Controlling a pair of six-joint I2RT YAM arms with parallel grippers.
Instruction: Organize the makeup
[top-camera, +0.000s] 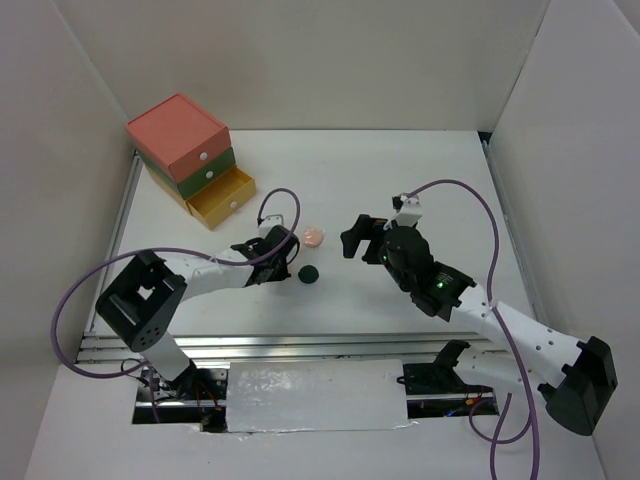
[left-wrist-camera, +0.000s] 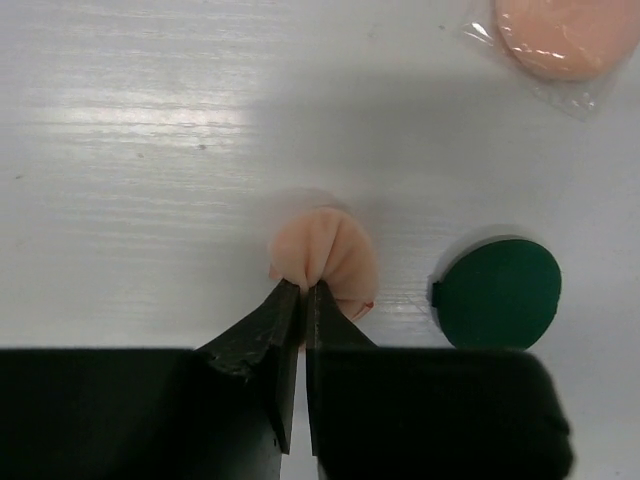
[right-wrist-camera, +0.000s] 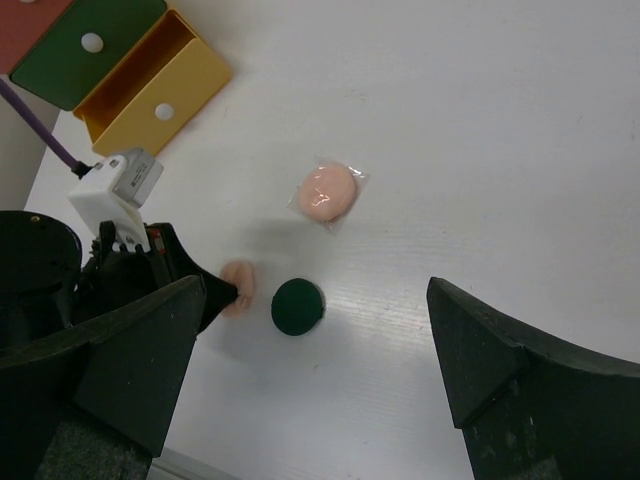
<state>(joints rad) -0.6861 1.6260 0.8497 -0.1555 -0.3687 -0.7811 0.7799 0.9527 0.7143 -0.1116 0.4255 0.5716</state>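
My left gripper (left-wrist-camera: 303, 287) is shut on the edge of a soft peach disc (left-wrist-camera: 325, 262) and pinches it into a fold at the table surface. A dark-green disc (left-wrist-camera: 498, 293) lies flat just to its right, apart from it. A second peach-pink disc in a clear wrapper (left-wrist-camera: 565, 35) lies farther off. In the top view the left gripper (top-camera: 283, 262) sits beside the green disc (top-camera: 310, 273) and the wrapped disc (top-camera: 314, 237). My right gripper (top-camera: 358, 236) is open and empty, raised well to the right of the green disc (right-wrist-camera: 298, 306). Palettes and tubes are out of view.
The red-green-yellow drawer chest (top-camera: 190, 155) stands at the back left with its yellow bottom drawer (right-wrist-camera: 150, 90) pulled open. White walls enclose the table on the left, back and right. The left arm's purple cable (top-camera: 280, 195) loops above its wrist.
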